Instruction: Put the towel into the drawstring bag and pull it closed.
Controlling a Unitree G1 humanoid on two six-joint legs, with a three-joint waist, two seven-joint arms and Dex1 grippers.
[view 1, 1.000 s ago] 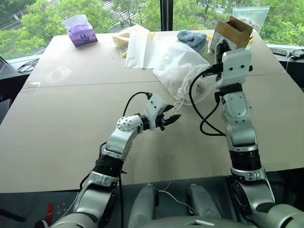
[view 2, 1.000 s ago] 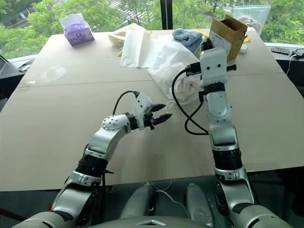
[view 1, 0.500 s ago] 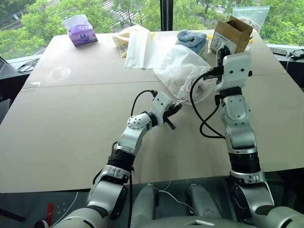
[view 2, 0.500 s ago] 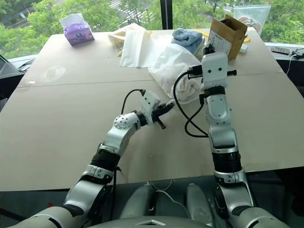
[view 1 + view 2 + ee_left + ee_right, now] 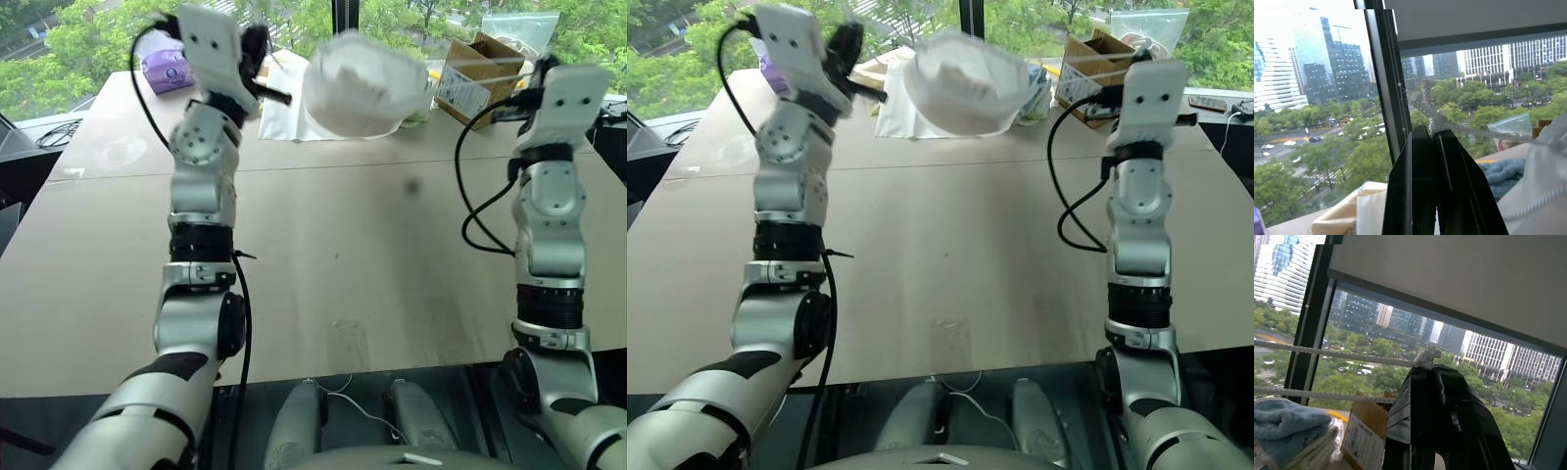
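Drawstring bag (image 5: 361, 86): thin white, slightly see-through fabric, rounded and full. It hangs in the air between the two raised tools, above the far part of the surface (image 5: 323, 245), with its cords stretched out to either side. The towel is presumably inside; I cannot make it out through the cloth.

Cords (image 5: 1327, 354): thin white twisted rope, knotted at the ends (a knot sits just past each tool's tip).

Left tool (image 5: 1434, 134): black fingers pressed together, pinching a cord end just below its knot.

Right tool (image 5: 1426, 368): pressed together likewise on the opposite cord end.

Risks, as a judgement: the cord is thin and smooth, so it could slide through the fingers until only the knot holds; an uneven pull would swing the bag sideways; if the mouth is not fully cinched, the towel could drop out.

Beyond the bag: light blue towels (image 5: 1288, 423), soft terry; a cardboard box (image 5: 475, 67), stiff and open-topped; a purple tissue pack (image 5: 168, 70) beyond the left tool.
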